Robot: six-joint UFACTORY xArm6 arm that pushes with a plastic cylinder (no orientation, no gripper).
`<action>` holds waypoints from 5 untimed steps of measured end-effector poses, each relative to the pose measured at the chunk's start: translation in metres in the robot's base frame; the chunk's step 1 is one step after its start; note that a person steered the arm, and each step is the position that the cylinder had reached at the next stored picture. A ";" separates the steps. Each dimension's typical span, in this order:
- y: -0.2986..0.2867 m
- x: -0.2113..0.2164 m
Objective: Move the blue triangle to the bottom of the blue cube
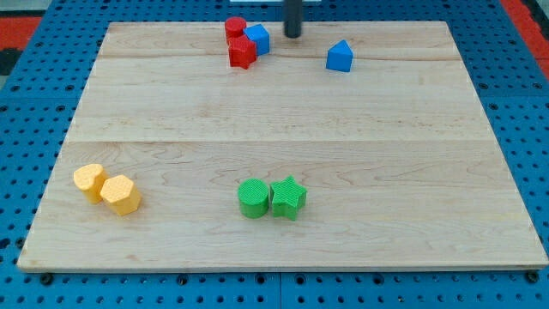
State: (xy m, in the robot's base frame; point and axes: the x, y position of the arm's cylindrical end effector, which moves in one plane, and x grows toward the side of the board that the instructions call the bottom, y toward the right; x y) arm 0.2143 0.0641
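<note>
The blue triangle (340, 57) lies near the view's top, right of centre. The blue cube (258, 39) sits at the view's top centre, touching a red cylinder (235, 27) on its left and a red star-like block (242, 52) at its lower left. My tip (293, 34) comes down from the view's top edge and stands between the blue cube and the blue triangle. It is a little right of the cube and up-left of the triangle, touching neither.
A green cylinder (253, 198) and a green star (289, 197) sit together at the bottom centre. Two yellow blocks (89, 181) (121, 195) sit at the bottom left. The wooden board (283, 129) rests on a blue pegboard surface.
</note>
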 end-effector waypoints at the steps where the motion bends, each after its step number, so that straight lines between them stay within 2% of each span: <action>1: 0.086 0.014; 2: 0.154 0.039; 3: 0.105 0.078; 4: 0.046 0.066; 5: 0.014 0.064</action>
State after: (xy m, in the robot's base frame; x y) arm 0.2785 0.0780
